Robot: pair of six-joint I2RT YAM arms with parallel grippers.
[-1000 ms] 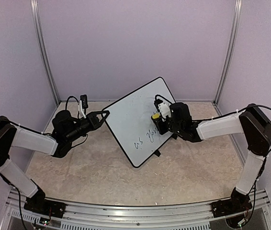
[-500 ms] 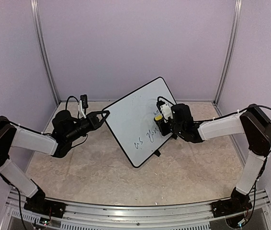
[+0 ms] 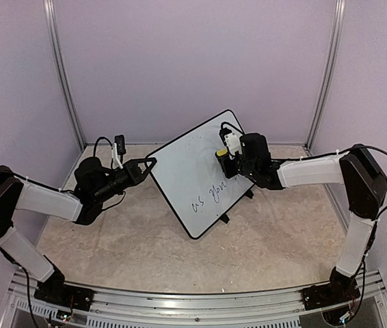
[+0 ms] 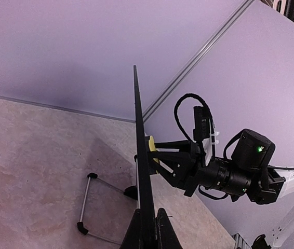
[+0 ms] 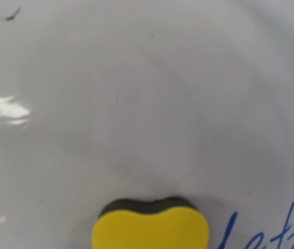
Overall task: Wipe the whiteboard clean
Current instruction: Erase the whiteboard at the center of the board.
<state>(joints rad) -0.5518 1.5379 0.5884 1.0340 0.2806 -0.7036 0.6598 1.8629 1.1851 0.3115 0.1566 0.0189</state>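
The whiteboard (image 3: 190,167) stands tilted on the table, with dark handwriting (image 3: 210,197) on its lower half. My left gripper (image 3: 154,162) is shut on its left edge; in the left wrist view the board (image 4: 138,155) runs edge-on up from between the fingertips (image 4: 147,228). My right gripper (image 3: 223,154) is shut on a yellow sponge (image 3: 220,154) and presses it against the board's upper right part. The right wrist view shows the sponge (image 5: 150,231) flat on the white surface (image 5: 147,104), blue writing (image 5: 256,233) beside it and a small mark (image 5: 12,14) far off; its fingers are out of frame.
The board's metal rod stand (image 4: 87,202) rests on the stone-patterned table behind it, its feet (image 3: 224,219) showing below the lower edge. Purple walls with metal posts (image 3: 63,75) close in the back and sides.
My right gripper has slid the sponge up the board toward its upper right edge. The left gripper and the board have stayed put.
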